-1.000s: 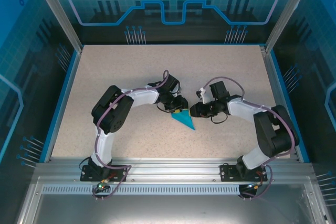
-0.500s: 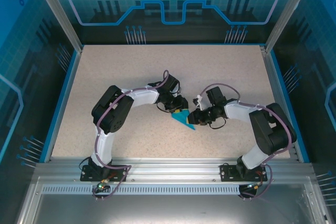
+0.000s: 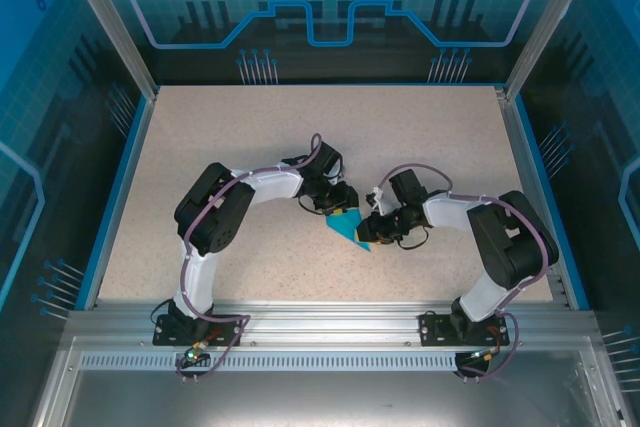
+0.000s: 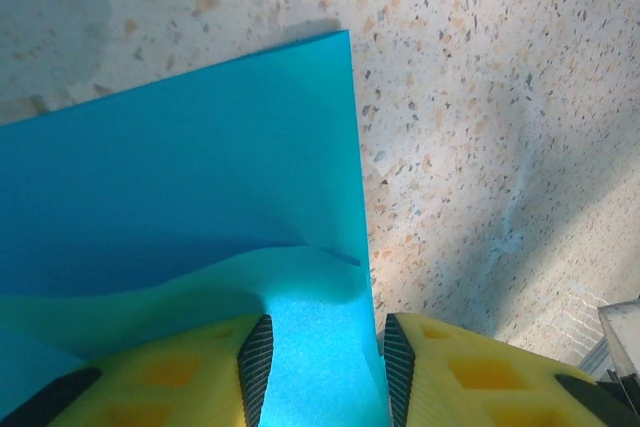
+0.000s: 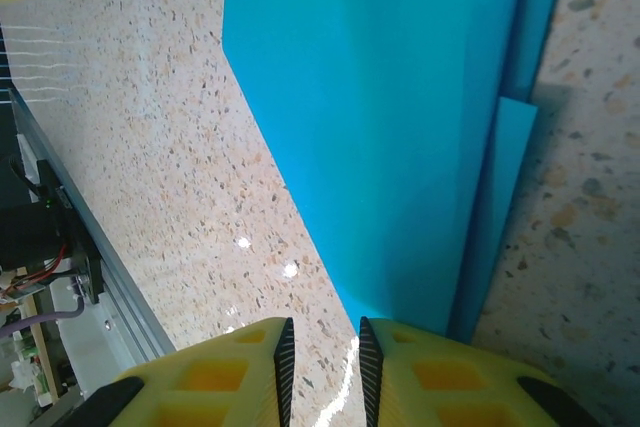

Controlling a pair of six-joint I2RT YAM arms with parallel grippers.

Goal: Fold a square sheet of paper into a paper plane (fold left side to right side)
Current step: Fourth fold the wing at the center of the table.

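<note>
The square sheet of paper (image 3: 349, 227), bright cyan-blue, lies folded into a pointed shape at the table's middle, tip toward the near right. My left gripper (image 3: 338, 210) stands partly closed over its far end. In the left wrist view a raised flap of the paper (image 4: 180, 167) bulges up between the fingers of that gripper (image 4: 320, 357). My right gripper (image 3: 372, 230) meets the paper's right edge. In the right wrist view the paper (image 5: 400, 97) narrows to a point beneath one finger (image 5: 440, 377), while the narrow gap of the gripper (image 5: 322, 357) holds only bare table.
The speckled beige table (image 3: 250, 137) is ringed by a blue rim and transparent walls. An aluminium rail (image 3: 320, 317) carrying both arm bases runs along the near edge. The two wrists sit close together over the paper.
The right arm has moved its gripper toward the near side along the paper's right edge, and its jaws have narrowed slightly. The left arm and the paper have stayed put.
</note>
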